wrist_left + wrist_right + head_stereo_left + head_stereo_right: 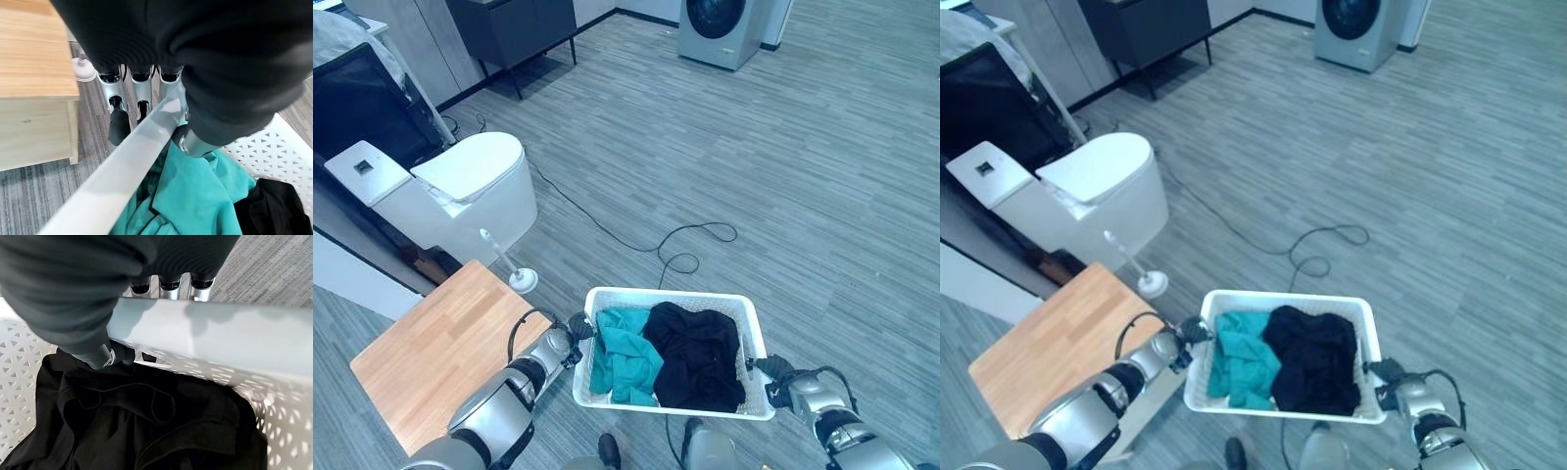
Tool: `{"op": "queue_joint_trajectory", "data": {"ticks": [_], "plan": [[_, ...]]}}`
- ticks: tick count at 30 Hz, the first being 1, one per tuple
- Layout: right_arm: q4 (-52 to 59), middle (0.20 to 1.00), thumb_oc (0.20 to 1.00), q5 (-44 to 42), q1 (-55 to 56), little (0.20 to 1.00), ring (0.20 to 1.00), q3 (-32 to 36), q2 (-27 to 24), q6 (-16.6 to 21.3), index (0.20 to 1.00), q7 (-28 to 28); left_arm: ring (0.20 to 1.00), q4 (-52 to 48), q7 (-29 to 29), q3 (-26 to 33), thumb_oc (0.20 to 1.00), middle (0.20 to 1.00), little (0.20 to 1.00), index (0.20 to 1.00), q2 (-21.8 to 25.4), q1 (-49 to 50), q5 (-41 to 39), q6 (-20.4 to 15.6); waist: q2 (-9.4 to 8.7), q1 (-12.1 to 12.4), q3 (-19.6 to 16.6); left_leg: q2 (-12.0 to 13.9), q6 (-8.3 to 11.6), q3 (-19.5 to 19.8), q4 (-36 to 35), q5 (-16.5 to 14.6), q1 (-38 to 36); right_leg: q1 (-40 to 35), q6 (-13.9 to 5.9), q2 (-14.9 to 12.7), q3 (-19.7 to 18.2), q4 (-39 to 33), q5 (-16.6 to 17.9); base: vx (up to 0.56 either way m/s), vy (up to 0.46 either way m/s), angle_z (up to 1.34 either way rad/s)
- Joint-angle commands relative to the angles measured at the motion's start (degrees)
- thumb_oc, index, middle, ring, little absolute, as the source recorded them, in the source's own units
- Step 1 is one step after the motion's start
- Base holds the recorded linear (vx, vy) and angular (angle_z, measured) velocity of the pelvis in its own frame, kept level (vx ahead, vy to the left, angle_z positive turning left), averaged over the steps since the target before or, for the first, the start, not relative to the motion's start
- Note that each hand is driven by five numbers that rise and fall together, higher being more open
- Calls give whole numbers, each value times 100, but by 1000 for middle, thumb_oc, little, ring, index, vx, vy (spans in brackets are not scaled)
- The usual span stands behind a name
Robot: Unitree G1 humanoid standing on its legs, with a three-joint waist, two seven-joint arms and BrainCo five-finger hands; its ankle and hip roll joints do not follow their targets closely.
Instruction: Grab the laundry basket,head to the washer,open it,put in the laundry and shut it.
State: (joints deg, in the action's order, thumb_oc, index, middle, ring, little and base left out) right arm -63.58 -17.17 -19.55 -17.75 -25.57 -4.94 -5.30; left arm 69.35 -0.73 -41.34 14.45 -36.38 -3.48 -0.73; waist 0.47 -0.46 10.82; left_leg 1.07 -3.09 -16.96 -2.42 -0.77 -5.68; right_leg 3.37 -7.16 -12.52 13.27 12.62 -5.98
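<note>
Between the robot's arms, a white laundry basket (759,338) of teal and black laundry (690,357) hangs off the floor, left hand (579,328) and right hand (773,370) curled round opposite rims; carrying it to the distant washer (720,29) seems next.

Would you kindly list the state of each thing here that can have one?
Laundry basket: held by both side rims, holding clothes.
Left hand: shut on the basket rim.
Right hand: shut on the opposite rim.
Washer: door shut, far across the floor.
Toilet: lid down.
</note>
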Motion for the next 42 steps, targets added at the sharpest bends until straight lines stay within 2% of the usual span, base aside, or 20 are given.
{"op": "queue_joint_trajectory", "data": {"ticks": [1, 4, 9, 11, 12, 13, 15, 17, 20, 21, 23, 28, 30, 32, 34, 36, 38, 39, 40, 42], "plan": [[-118, 200, 200, -290, -429, 200, 200, 179, -153, 272, 200, -149, 200, 316, 28, 340, 200, 200, 200, 200, -28, -366, -174, -203, -32, 18, -708, -28, 245, 386, 397, -375, 573, -154, -159, 130, -242, -545, 383, -29, -165, -64], [145, 200, 200, -258, -689, 200, 200, 19, -265, 255, 200, -138, 200, 326, 57, 374, 200, 200, 200, 200, 66, -601, -256, -203, -84, -4, -672, 131, 325, 266, 503, -339, 605, -183, -117, 197, -282, -666, 350, -7, -226, -60], [1322, 200, 200, -164, -791, 200, 200, -95, -527, 323, 200, 2, 200, 144, 150, 444, 200, 200, 200, 200, 211, -909, -335, -199, -198, -135, -463, 673, 591, 351, 798, -213, 612, -150, 116, 546, -244, -479, 130, 15, -275, -4], [1665, 200, 200, -196, -786, 200, 200, -105, -559, 362, 200, 42, 200, -13, 139, 521, 200, 200, 200, 200, 284, -893, -495, -190, -254, -139, -371, 892, 576, 414, 1219, -275, 663, -223, 239, 733, -313, -457, 12, 63, -310, -10], [1801, 200, 200, -200, -760, 200, 200, -103, -572, 365, 200, 36, 200, -98, 137, 548, 200, 200, 200, 200, 290, -878, -549, -182, -301, -110, -309, 978, 556, 466, 1593, -161, 789, -274, 299, 779, -354, -444, 0, 55, -322, -33], [2137, 200, 200, -307, -588, 200, 200, 6, -647, 384, 200, 60, 200, -413, 167, 569, 200, 200, 200, 200, 328, -820, -661, -178, -351, -8, -105, 1081, 538, 620, 2538, 172, 1252, -425, 445, 896, -379, -425, -22, 76, -363, -41], [2467, 200, 200, -314, -400, 200, 200, 97, -691, 361, 200, 70, 200, -765, 185, 569, 200, 200, 200, 200, 357, -764, -671, -155, -342, 79, -45, 940, 540, 731, 2735, 182, 1579, -506, 491, 933, -326, -456, -80, 97, -181, -20], [2560, 200, 200, -322, -338, 200, 200, 129, -753, 371, 200, 98, 200, -1054, 166, 532, 200, 200, 200, 200, 422, -726, -720, -173, -315, 266, -3, 559, 566, 987, 2578, 73, 2020, -647, 473, 958, -402, -486, -190, 178, -38, -2], [2521, 200, 200, -339, -324, 200, 200, 118, -735, 373, 200, 114, 200, -1233, 172, 482, 200, 200, 200, 200, 467, -724, -776, -177, -255, 404, -15, 483, 650, 1087, 1977, 399, 2194, -827, 464, 1040, -451, -534, -311, 265, -6, -9], [2352, 200, 200, -371, -422, 200, 200, 45, -680, 398, 200, 165, 200, -1246, 191, 453, 200, 200, 200, 200, 483, -742, -855, -177, -166, 545, -10, 401, 708, 1249, 1109, 747, 2279, -1012, 471, 1189, -539, -544, -439, 364, -12, -29], [2125, 200, 200, -441, -576, 200, 200, -53, -547, 454, 200, 234, 200, -1109, 222, 411, 200, 200, 200, 200, 499, -823, -896, -199, -163, 661, 14, 279, 725, 1409, 559, 788, 2448, -1179, 471, 1283, -626, -574, -562, 402, -25, -35], [1627, 200, 200, -545, -819, 200, 200, -329, -63, 467, 200, 157, 200, -1083, 317, 493, 200, 200, 200, 200, 702, -704, -1003, -265, -275, 927, -175, 91, 599, 1585, 686, 1068, 2495, -1660, 391, 1323, -973, -524, -764, 467, 62, -36], [1616, 200, 200, -575, -671, 200, 200, -280, 85, 467, 200, 125, 200, -1399, 323, 568, 200, 200, 200, 200, 853, -525, -1072, -297, -416, 1036, -294, -3, 479, 1501, 980, 927, 2474, -1676, 213, 1192, -1027, -154, -464, 555, 170, -61], [1674, 200, 200, -587, -412, 200, 200, -131, 223, 489, 200, 64, 200, -1897, 317, 634, 200, 200, 200, 200, 1052, -289, -1067, -292, -595, 1129, -399, -162, 232, 1265, 1160, 550, 2235, -1360, -281, 908, -994, 910, 522, 520, 210, -61], [1825, 200, 200, -543, -267, 200, 200, -44, 187, 431, 200, -1, 200, -2295, 271, 641, 200, 200, 200, 200, 1162, -166, -1037, -232, -504, 1030, -397, -154, 47, 1230, 1128, 349, 1921, -888, -535, 852, -907, 1868, 1178, 357, 169, -37], [2092, 200, 200, -458, -137, 200, 200, 82, 125, 388, 200, -22, 200, -2535, 264, 775, 200, 200, 200, 200, 1266, -16, -1004, -188, -414, 856, -357, -207, -101, 1277, 1050, 162, 1597, -514, -581, 847, -942, 2467, 1313, 425, 177, 7], [2174, 200, 200, -408, -155, 200, 200, 96, 72, 383, 200, -33, 200, -2544, 268, 815, 200, 200, 200, 200, 1281, -25, -991, -171, -338, 763, -317, -199, -148, 1324, 978, 90, 1408, -213, -515, 845, -977, 2696, 1271, 425, 148, 8], [2218, 200, 200, -367, -217, 200, 200, 122, -48, 378, 200, -60, 200, -2441, 262, 818, 200, 200, 200, 200, 1283, -101, -984, -170, -194, 554, -244, -232, -177, 1535, 805, -22, 1029, 455, -308, 768, -990, 2620, 913, 426, 95, 18], [2262, 200, 200, -327, -247, 200, 200, 126, -129, 359, 200, -66, 200, -2426, 250, 795, 200, 200, 200, 200, 1290, -146, -961, -167, -104, 453, -259, -214, -163, 1636, 751, -33, 912, 713, -222, 873, -1058, 2466, 861, 433, 92, 29], [2307, 200, 200, -291, -293, 200, 200, 111, -226, 375, 200, -30, 200, -2345, 269, 793, 200, 200, 200, 200, 1238, -215, -962, -190, -93, 277, -217, -290, -140, 1848, 703, -130, 693, 934, -123, 969, -1145, 2175, 612, 454, -60, 42]]}}
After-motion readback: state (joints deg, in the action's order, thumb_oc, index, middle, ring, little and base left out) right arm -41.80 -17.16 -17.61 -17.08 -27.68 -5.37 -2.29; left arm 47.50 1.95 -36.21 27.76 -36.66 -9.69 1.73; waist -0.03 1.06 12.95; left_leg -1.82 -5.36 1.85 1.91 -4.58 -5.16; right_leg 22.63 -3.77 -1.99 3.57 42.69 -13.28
